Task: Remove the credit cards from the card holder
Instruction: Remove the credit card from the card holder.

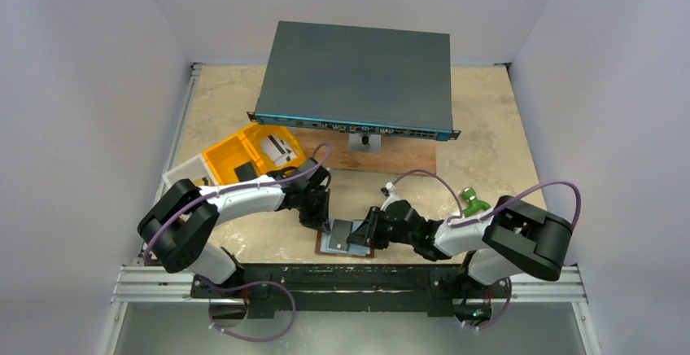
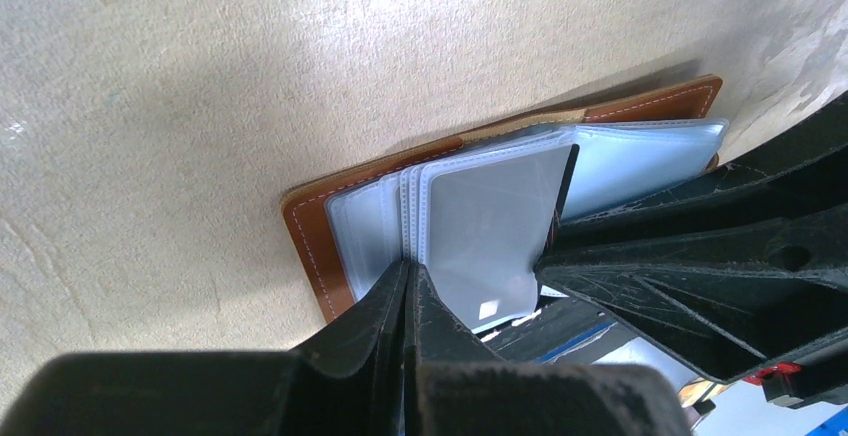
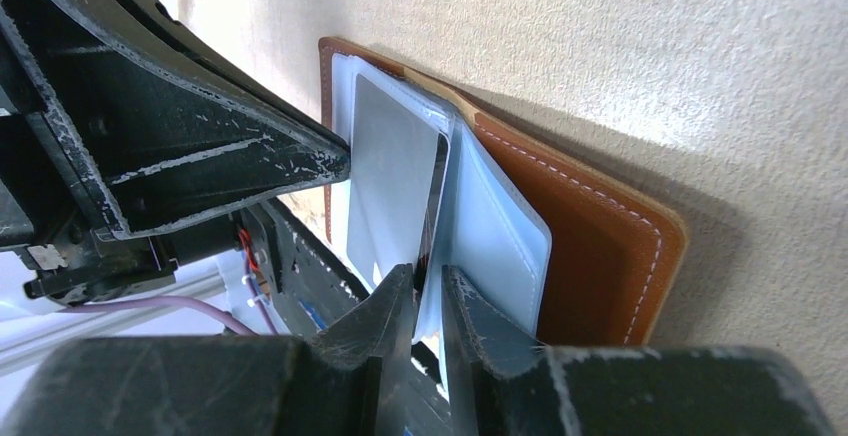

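The brown leather card holder lies open near the table's front edge, its pale clear pockets fanned up. My left gripper is shut, with its tips against the stitched spine of the pockets; it also shows in the top view. My right gripper is shut on the near edge of a grey credit card with a dark edge, together with a clear pocket leaf. The same card stands tilted in the left wrist view. The leather cover lies flat on the table.
A yellow tray holding cards stands at the back left beside a clear box. A large dark network switch rests on a wooden board at the back. A small green object lies by the right arm.
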{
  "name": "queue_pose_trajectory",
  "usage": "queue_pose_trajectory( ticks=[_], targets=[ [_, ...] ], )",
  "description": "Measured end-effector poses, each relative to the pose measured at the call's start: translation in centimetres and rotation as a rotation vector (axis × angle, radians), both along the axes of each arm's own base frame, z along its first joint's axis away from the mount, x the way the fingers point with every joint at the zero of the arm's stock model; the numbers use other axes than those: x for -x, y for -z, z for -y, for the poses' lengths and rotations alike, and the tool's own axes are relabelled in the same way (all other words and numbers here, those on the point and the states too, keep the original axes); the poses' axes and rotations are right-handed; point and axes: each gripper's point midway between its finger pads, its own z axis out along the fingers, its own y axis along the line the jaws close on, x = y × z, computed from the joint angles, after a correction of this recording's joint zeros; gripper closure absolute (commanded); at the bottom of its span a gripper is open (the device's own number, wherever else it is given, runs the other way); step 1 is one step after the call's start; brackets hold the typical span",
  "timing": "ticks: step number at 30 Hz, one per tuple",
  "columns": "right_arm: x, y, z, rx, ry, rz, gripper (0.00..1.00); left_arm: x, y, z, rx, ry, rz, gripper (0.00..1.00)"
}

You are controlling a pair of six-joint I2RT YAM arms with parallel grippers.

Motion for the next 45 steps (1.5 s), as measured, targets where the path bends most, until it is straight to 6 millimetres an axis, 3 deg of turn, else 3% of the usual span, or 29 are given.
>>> queue_pose_trajectory(
  ticks=[7,35,45],
  targets=[
    [0.1,-0.1,0.3,-0.016,0.015,-0.009,0.77,0.0,0.0,0.1,0.006,-0.001,0.001,1.00],
    [-0.3,-1.5,0.2,-0.176,0.033,-0.019,0.78,0.0,0.0,0.3,0.017,-0.002,0.005,1.00],
    [-0.4,-1.6,0.0,-0.204,0.040,-0.023,0.83,0.0,0.0,0.3,0.022,-0.002,0.010,1.00]
  ],
)
